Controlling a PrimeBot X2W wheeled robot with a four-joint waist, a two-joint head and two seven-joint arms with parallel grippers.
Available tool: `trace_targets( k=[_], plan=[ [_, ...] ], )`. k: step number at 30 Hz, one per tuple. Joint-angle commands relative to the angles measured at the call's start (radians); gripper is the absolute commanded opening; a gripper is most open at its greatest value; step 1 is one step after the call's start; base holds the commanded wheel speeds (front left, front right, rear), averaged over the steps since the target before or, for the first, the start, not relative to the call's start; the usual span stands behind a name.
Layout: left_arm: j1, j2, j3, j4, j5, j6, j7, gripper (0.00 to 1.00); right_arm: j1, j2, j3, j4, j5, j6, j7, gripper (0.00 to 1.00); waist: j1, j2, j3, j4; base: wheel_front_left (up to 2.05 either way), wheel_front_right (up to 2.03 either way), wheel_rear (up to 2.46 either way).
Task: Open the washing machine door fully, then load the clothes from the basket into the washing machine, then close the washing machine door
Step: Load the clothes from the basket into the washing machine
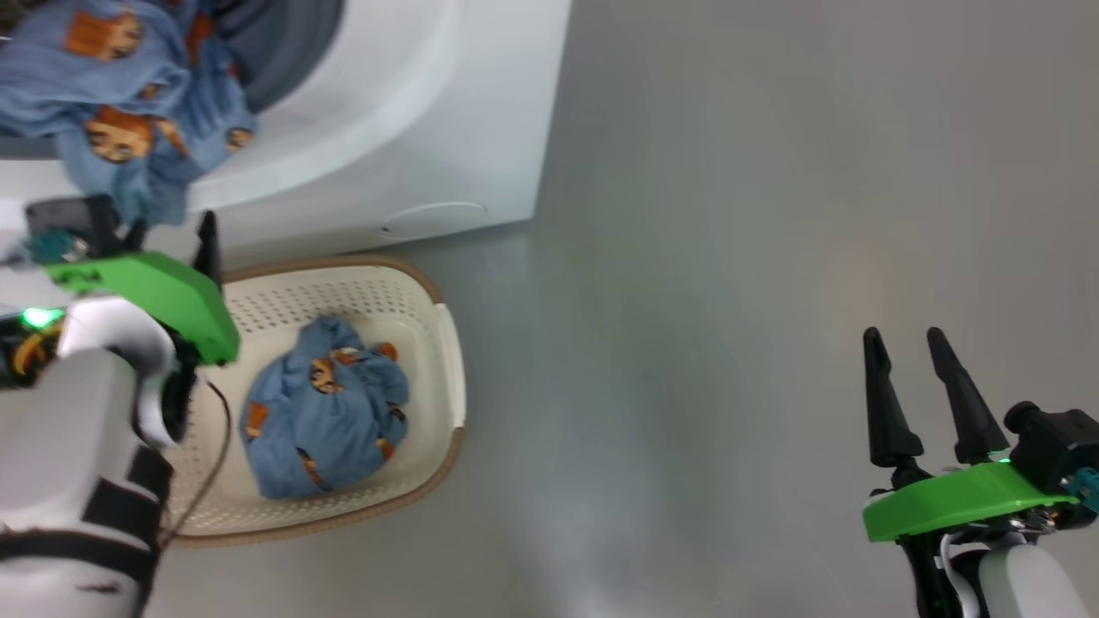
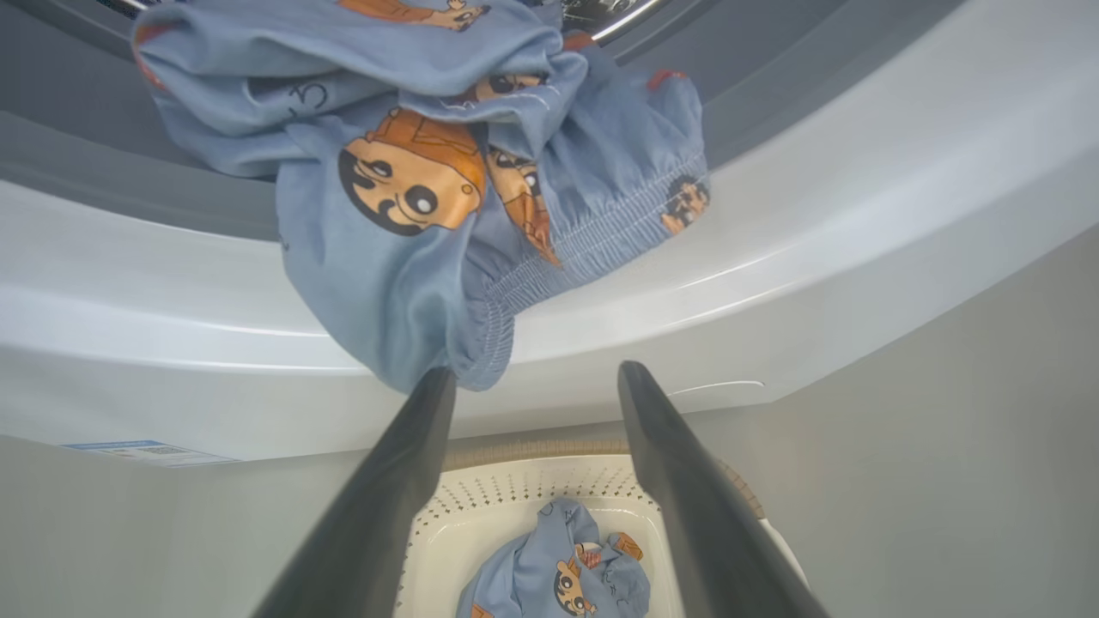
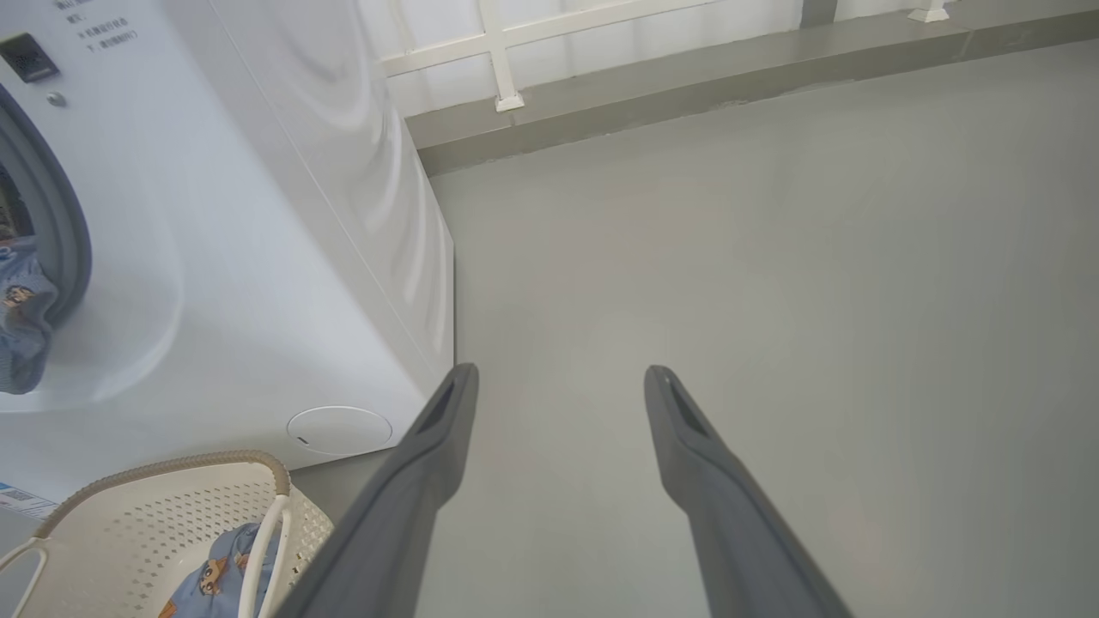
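Observation:
The white washing machine (image 1: 412,129) stands at the upper left with its opening uncovered; the washing machine door is out of view. One piece of the clothes (image 2: 429,189), light blue with orange figures, hangs out of the opening over the white lip (image 1: 129,112). Its hem ends right at one fingertip (image 2: 440,382) of my left gripper (image 2: 537,375), which is open and holds nothing. Below it sits the basket (image 1: 442,343) with another blue bundle (image 1: 322,412) inside. My right gripper (image 1: 919,395) is open over bare floor, far right of the basket.
The basket (image 3: 172,468) stands against the washer's front, below the round filter cap (image 3: 339,429). A blue label sticker (image 2: 146,451) sits low on the washer. Grey floor (image 3: 773,300) stretches right to a low ledge and white railing (image 3: 498,77).

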Motion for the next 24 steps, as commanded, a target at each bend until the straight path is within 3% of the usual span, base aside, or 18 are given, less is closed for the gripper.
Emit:
trace_targets(
  k=[1,13,14,15,17,24],
  plan=[
    [-0.046,0.052,0.035,0.005,-0.010,0.001,0.009,1.00,-0.022,-0.012,0.033,-0.007,0.012,0.004,-0.017,1.00,-0.0002,-0.0001,0.056,-0.058,0.00,0.00,0.00],
    [-0.222,0.133,0.072,0.138,-0.020,0.035,0.045,1.00,-0.106,-0.012,0.091,0.107,0.084,0.004,-0.091,1.00,-0.0002,-0.0001,0.144,-0.111,0.00,0.00,0.00],
    [-0.228,0.134,0.071,0.145,-0.022,0.034,0.051,0.86,-0.111,-0.012,0.094,0.114,0.086,0.004,-0.093,1.00,-0.0002,-0.0001,0.146,-0.111,0.00,0.00,0.00],
    [-0.236,0.134,0.071,0.150,-0.024,0.031,0.056,0.46,-0.116,-0.012,0.096,0.120,0.089,0.004,-0.096,1.00,-0.0002,-0.0001,0.149,-0.109,0.00,0.00,0.00],
    [-0.246,0.133,0.071,0.159,-0.030,0.024,0.063,0.00,-0.124,-0.012,0.099,0.131,0.093,0.004,-0.100,1.00,-0.0002,-0.0001,0.149,-0.106,0.00,0.00,0.00],
    [-0.264,0.116,0.062,0.172,-0.050,-0.008,0.112,0.00,-0.128,-0.012,0.091,0.153,0.089,0.004,-0.107,1.00,-0.0002,-0.0001,0.129,-0.076,0.00,0.00,0.00]
  ],
)
